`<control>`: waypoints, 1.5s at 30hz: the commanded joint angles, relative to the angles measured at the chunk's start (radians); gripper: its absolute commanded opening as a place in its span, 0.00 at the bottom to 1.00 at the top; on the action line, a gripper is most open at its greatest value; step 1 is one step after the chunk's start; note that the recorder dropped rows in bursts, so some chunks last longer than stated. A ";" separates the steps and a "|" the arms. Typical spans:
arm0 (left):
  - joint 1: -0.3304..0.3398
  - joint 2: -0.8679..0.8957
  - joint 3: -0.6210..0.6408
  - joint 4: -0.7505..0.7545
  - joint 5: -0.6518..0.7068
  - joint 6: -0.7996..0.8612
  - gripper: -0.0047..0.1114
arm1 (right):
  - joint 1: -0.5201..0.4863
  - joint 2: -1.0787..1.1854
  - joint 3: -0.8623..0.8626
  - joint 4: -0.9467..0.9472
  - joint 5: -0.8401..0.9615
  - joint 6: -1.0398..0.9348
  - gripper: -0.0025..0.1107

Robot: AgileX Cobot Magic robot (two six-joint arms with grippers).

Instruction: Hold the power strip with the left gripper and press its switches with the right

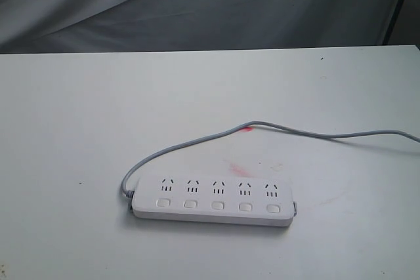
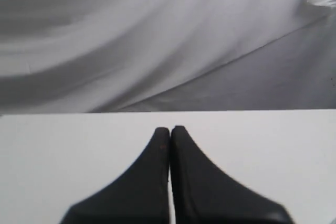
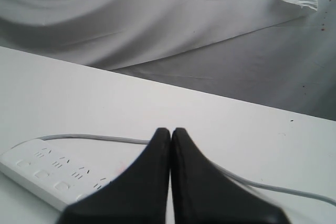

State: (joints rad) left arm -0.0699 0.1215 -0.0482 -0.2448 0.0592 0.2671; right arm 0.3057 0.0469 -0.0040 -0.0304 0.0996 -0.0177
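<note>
The white power strip (image 1: pixel 214 199) lies flat near the table's front edge, its row of white switches (image 1: pixel 218 205) below the outlets. Its thin grey cord (image 1: pixel 275 128) loops from the left end back and off to the right. No arm appears in the exterior view. My left gripper (image 2: pixel 170 128) is shut with nothing between its fingers, over bare white table, and the strip is out of its view. My right gripper (image 3: pixel 171 130) is also shut and empty; the power strip (image 3: pixel 42 174) and the cord (image 3: pixel 100 138) lie beyond it, partly hidden by its fingers.
The white table (image 1: pixel 79 116) ends at a far edge against a grey draped cloth (image 1: pixel 197 4). A small red mark (image 1: pixel 247 128) sits on the table beside the cord. A dark stand leg (image 1: pixel 396 4) is at the back right.
</note>
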 commanded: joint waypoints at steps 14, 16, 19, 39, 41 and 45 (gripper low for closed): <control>0.001 -0.002 0.048 0.185 0.156 -0.156 0.05 | -0.005 -0.007 0.004 0.007 -0.009 0.000 0.02; 0.001 -0.002 0.048 0.185 0.156 -0.156 0.05 | -0.005 -0.007 0.004 0.007 -0.009 0.000 0.02; 0.001 -0.002 0.048 0.185 0.156 -0.156 0.05 | -0.005 -0.007 0.004 0.007 -0.009 0.000 0.02; 0.001 -0.002 0.048 0.185 0.156 -0.156 0.05 | -0.005 -0.007 0.004 0.007 -0.009 0.000 0.02; 0.001 -0.002 0.048 0.185 0.156 -0.156 0.05 | -0.005 -0.007 0.004 0.007 -0.009 0.000 0.02; 0.001 -0.002 0.048 0.185 0.156 -0.156 0.05 | -0.005 -0.007 0.004 0.007 -0.009 0.000 0.02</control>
State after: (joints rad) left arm -0.0699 0.1215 -0.0045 -0.0611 0.2165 0.1216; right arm 0.3057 0.0469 -0.0040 -0.0304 0.0996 -0.0177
